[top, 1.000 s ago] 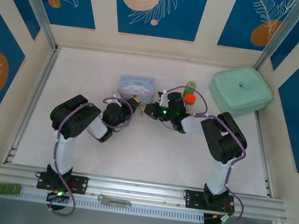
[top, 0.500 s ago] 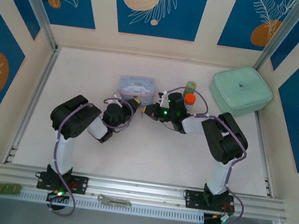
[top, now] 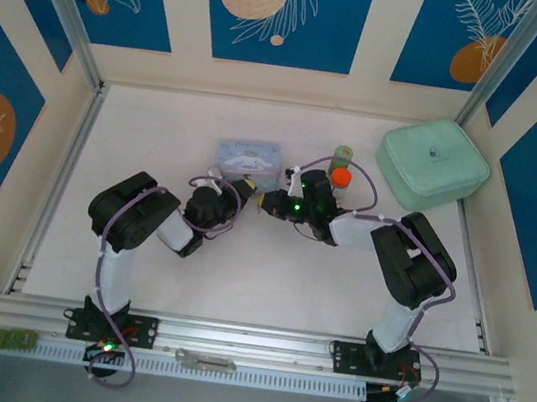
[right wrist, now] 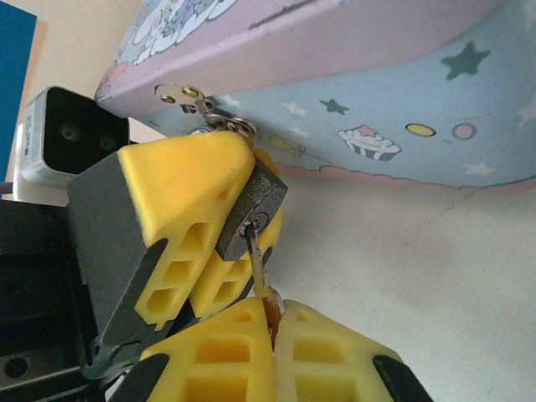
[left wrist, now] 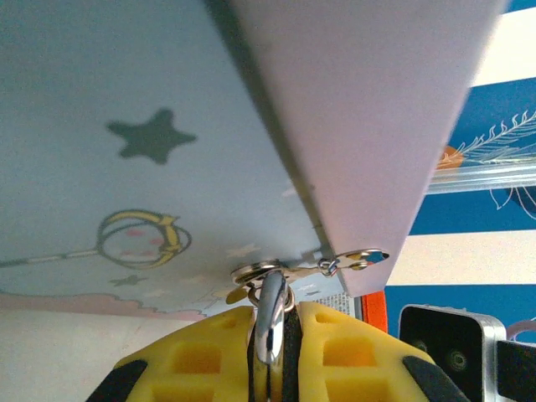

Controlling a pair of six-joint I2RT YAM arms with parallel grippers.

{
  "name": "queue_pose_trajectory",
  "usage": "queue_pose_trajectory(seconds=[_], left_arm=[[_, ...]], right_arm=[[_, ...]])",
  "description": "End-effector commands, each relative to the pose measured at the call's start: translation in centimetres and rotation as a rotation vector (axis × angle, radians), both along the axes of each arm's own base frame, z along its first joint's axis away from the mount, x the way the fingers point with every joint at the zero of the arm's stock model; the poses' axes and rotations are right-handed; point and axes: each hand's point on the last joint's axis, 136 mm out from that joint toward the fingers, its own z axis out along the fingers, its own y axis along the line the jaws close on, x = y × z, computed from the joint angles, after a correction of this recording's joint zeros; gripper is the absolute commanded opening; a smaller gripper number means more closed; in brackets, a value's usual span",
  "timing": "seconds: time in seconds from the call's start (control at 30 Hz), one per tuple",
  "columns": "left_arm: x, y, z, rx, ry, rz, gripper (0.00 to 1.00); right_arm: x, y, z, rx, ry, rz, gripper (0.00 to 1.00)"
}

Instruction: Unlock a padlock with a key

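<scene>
The padlock (right wrist: 251, 209) is a small dark block pinched between the yellow fingers (right wrist: 184, 184) of my left gripper (left wrist: 270, 311), which is shut on it. Its silver shackle (left wrist: 270, 322) rises out of the jaws and passes through the hasp (left wrist: 260, 275) of the pale blue tin (left wrist: 126, 167). My right gripper (right wrist: 272, 322) is shut on the key (right wrist: 255, 255), whose thin blade sits in the keyhole on the padlock's end face. Seen from above, the two grippers meet nose to nose (top: 254, 198) just in front of the tin (top: 248, 156).
An orange-capped bottle (top: 341, 178) and a green-capped one (top: 342, 155) stand right behind my right wrist. A mint lidded box (top: 432, 163) fills the back right corner. A flat grey metal bar (top: 205, 360) lies on the front rail. Bare table (top: 268, 272) spreads in front of both arms.
My right arm's elbow has swung outward to the right while its gripper stays at the padlock. The tin has shifted slightly to the right. The left arm has hardly moved.
</scene>
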Motion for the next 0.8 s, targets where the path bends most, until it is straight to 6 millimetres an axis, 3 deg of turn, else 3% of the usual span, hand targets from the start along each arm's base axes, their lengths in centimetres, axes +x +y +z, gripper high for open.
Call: queue_pose_trajectory(seconds=[0.0, 0.27, 0.47, 0.77], left_arm=[[-3.8, -4.3, 0.9, -0.034, 0.009, -0.207, 0.00], [-3.7, -4.5, 1.3, -0.018, 0.003, -0.214, 0.00], [-4.2, -4.8, 1.2, -0.044, -0.020, -0.252, 0.00], [-4.9, -4.3, 0.4, -0.032, -0.004, -0.311, 0.00]], right_arm=[[0.1, 2.5, 5.0, 0.092, -0.202, 0.017, 0.00], [0.1, 3.1, 5.2, 0.126, -0.220, 0.018, 0.00], [1.3, 2.5, 5.9, 0.195, -0.196, 0.076, 0.00], [0.7, 1.2, 6.1, 0.225, -0.165, 0.223, 0.00]])
